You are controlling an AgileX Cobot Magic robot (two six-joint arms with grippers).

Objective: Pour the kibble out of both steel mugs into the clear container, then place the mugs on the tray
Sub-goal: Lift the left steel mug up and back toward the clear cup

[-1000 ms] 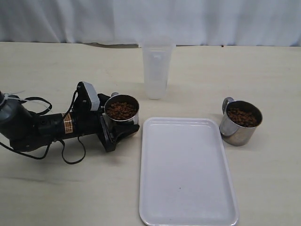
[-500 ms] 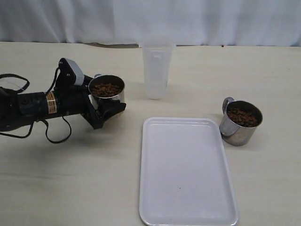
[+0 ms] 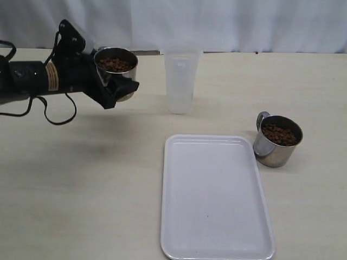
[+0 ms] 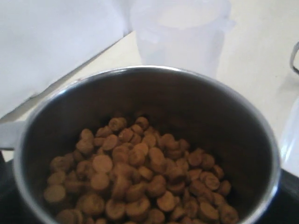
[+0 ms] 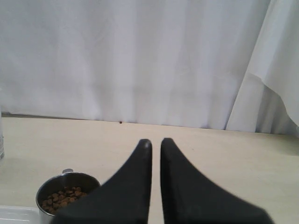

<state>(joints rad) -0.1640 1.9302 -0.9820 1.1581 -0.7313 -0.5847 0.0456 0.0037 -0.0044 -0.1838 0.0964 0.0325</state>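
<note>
Your left hand (image 3: 122, 86) is raising the shiny steel mug (image 3: 112, 75), grasping round its rigid, probably slippery wall. Loose brown kibble pellets (image 4: 135, 177) are riding inside.

No legible text or numbers; only an unreadable tan label (image 3: 50, 76) on the left arm (image 3: 24, 79)

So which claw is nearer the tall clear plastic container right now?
Left. The left claw holds a shiny steel mug of kibble raised just beside the clear container; the right claw, shut, is outside the exterior view, facing the other mug.
</note>
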